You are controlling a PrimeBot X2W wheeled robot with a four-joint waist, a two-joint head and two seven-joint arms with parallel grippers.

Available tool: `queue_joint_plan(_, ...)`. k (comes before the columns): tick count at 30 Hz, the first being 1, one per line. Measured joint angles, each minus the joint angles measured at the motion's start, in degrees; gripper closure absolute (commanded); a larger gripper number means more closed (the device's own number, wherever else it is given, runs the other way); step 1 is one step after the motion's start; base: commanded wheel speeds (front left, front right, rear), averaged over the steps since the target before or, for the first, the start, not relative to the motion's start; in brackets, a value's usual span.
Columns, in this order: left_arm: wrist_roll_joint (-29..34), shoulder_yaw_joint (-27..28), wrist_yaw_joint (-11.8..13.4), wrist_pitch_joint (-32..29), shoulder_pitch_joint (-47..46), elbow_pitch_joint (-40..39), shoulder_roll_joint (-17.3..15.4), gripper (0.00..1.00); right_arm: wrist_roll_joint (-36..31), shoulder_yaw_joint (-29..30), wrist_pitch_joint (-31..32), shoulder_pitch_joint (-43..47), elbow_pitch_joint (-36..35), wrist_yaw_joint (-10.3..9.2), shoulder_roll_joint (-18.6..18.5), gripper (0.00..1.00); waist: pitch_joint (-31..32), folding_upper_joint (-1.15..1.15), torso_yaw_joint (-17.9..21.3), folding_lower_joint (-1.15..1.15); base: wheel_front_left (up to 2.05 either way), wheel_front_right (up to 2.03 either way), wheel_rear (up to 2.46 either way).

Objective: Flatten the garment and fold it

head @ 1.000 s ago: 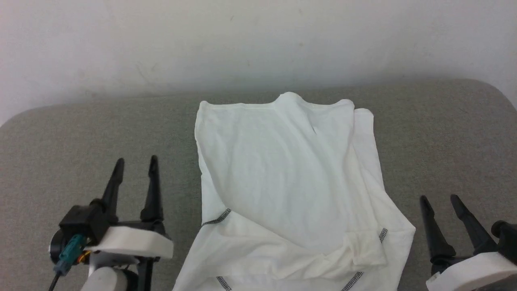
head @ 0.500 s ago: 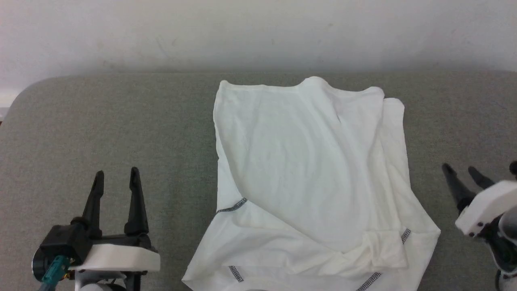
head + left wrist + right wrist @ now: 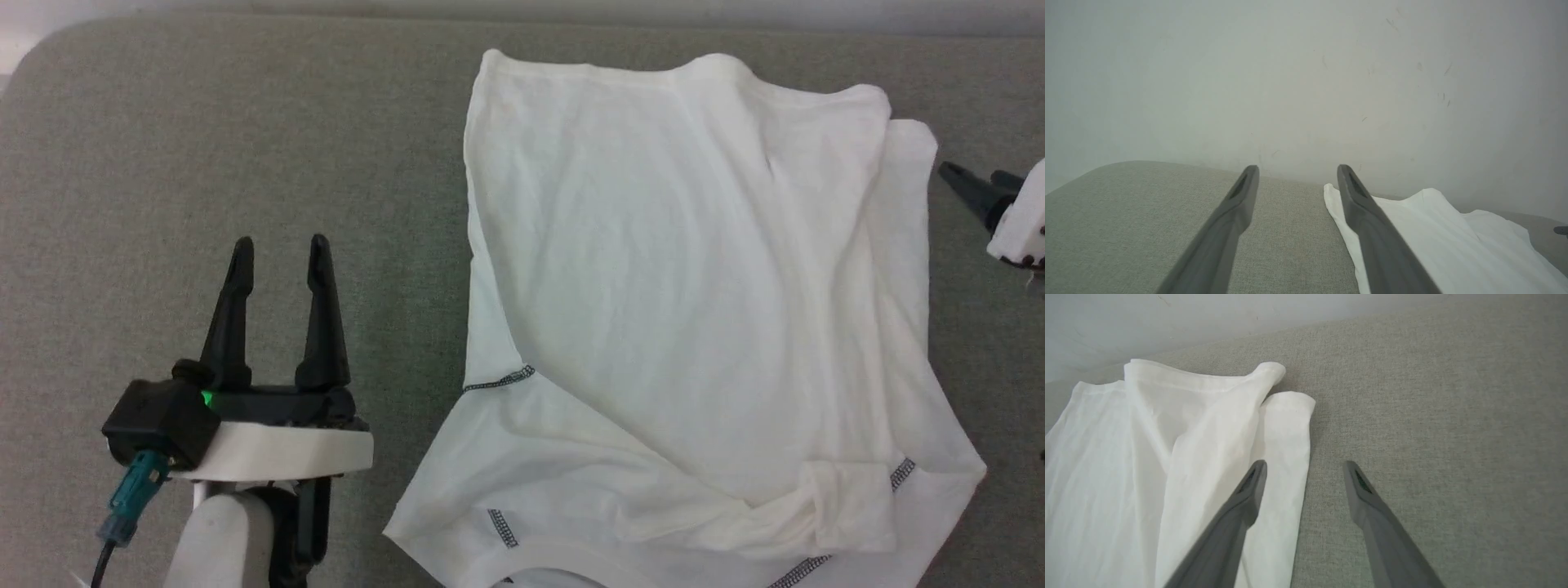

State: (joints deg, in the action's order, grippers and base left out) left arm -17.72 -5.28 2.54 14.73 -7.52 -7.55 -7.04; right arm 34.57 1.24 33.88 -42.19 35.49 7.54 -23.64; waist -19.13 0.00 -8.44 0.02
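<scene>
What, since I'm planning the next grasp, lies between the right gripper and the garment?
Nothing visible. The open right gripper is at the edge of the garment, with bare grey cushion beside it.

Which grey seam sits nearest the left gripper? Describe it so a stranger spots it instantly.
Start at the grey cushion, then the white garment spread over it. On the garment's left edge, facing the left gripper, runs a short grey stitched seam; unlike the other seams near the neckline, it sits higher and alone.

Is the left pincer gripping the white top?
No: the left pincer stands open over the grey upholstery, apart from the white top, with nothing between its fingers.
</scene>
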Motion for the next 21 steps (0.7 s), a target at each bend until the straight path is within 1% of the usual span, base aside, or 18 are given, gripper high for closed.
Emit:
queue_joint_plan(6,1.31,0.07,-2.44,0.00,-2.57,0.20,2.05,0.00,-0.19,-2.75,-0.18,-5.62,5.17,-0.01,-1.52,0.00,-4.66,0.00,-2.29,-0.01,0.00,0.00,0.00)
queue_joint_plan(10,1.92,0.19,-3.09,0.00,-3.50,0.65,3.00,0.00,-0.55,-5.78,-0.65,-8.11,7.14,-0.01,-2.35,0.00,-7.00,0.00,-3.60,-0.02,0.00,0.00,0.00)
queue_joint_plan(13,2.21,0.35,-3.55,0.00,-3.61,1.37,3.30,0.00,-0.20,-7.55,1.32,-9.86,8.89,0.02,-3.50,0.00,-7.97,0.00,-4.42,-0.02,0.00,0.00,0.00)
queue_joint_plan(14,2.25,0.48,-3.58,0.00,-3.61,1.60,3.35,0.00,-0.07,-8.02,2.48,-10.50,9.45,0.07,-3.78,0.26,-8.10,0.00,-4.64,-0.03,0.00,0.00,0.00)
queue_joint_plan(15,2.54,0.65,-3.61,0.00,-3.61,1.79,3.41,0.00,0.18,-8.46,3.39,-10.95,9.78,0.05,-4.03,0.65,-8.08,0.00,-4.73,-0.03,0.00,0.00,0.00)
queue_joint_plan(16,2.83,0.82,-3.80,0.00,-3.61,1.99,3.43,0.00,0.35,-8.83,3.93,-11.26,10.03,0.00,-4.23,0.89,-7.97,0.00,-4.75,-0.03,0.00,0.00,0.00)
queue_joint_plan(17,3.14,1.00,-4.00,0.00,-3.61,2.18,3.48,0.00,0.41,-9.23,3.98,-11.28,10.12,-0.01,-4.42,1.00,-7.79,0.00,-4.72,-0.03,0.00,0.00,0.00)
queue_joint_plan(19,3.47,1.38,-4.01,0.00,-3.61,2.33,3.63,0.00,0.75,-10.13,2.97,-10.85,9.80,0.00,-4.69,1.00,-7.31,0.00,-4.51,-0.02,0.00,0.00,0.00)
queue_joint_plan(21,3.69,1.74,-4.01,0.00,-3.53,2.55,3.71,0.00,0.77,-10.84,-0.58,-9.54,9.04,0.04,-4.95,1.00,-6.59,0.00,-4.12,-0.02,0.00,0.00,0.00)
